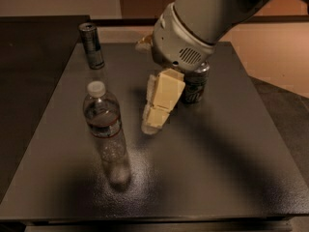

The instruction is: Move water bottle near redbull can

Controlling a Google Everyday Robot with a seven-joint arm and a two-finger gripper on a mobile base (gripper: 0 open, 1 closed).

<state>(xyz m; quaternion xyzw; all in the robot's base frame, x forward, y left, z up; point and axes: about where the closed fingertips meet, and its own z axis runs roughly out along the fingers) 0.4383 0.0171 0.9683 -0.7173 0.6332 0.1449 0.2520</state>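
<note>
While the hand (150,124) hangs low over the middle of the surface (217,168), the water bottle (102,120) stands near its left, not touching it.
The hand is open. The bottle is upright, clear plastic with a white cap and a dark, red-edged label; the redbull can (91,46) stands well apart at far left.
</note>
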